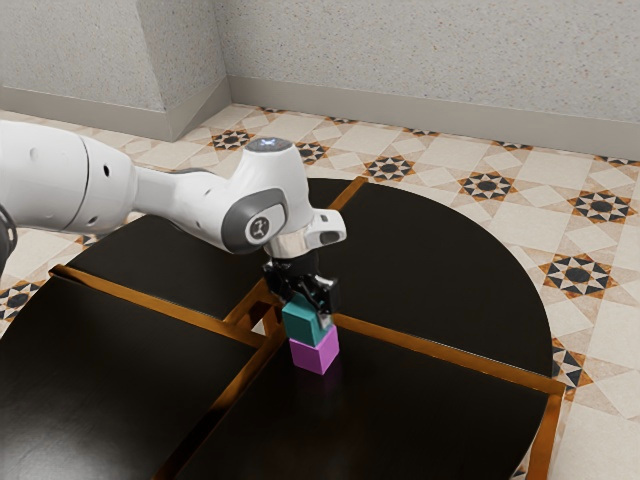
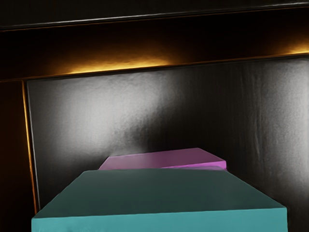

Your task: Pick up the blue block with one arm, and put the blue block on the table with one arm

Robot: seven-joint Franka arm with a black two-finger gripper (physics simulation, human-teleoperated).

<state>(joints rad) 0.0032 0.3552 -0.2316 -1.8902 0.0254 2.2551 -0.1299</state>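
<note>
Gripper [image 1: 307, 305] points down over the table [image 1: 440, 250], at the upper part of the blue block [image 1: 299, 323]. Can't tell from either view whether it has a grip on the block or is loose around it. Blue block, more of a teal, is upright, directly under the hand, above the pink block [image 1: 314, 359] and a bit off-center toward the exterior view's left. Can't tell if the two blocks touch. Pink block is at the tabletop, near the crossing of the wooden strips [image 1: 445, 353]. Wrist view has the blue block's top face large and close, partly covering the pink block. Table is round and black; white arm [image 1: 175, 200] comes in from the exterior view's left. Patterned tile floor [image 1: 500, 215], speckled wall [image 1: 430, 55] behind.
</note>
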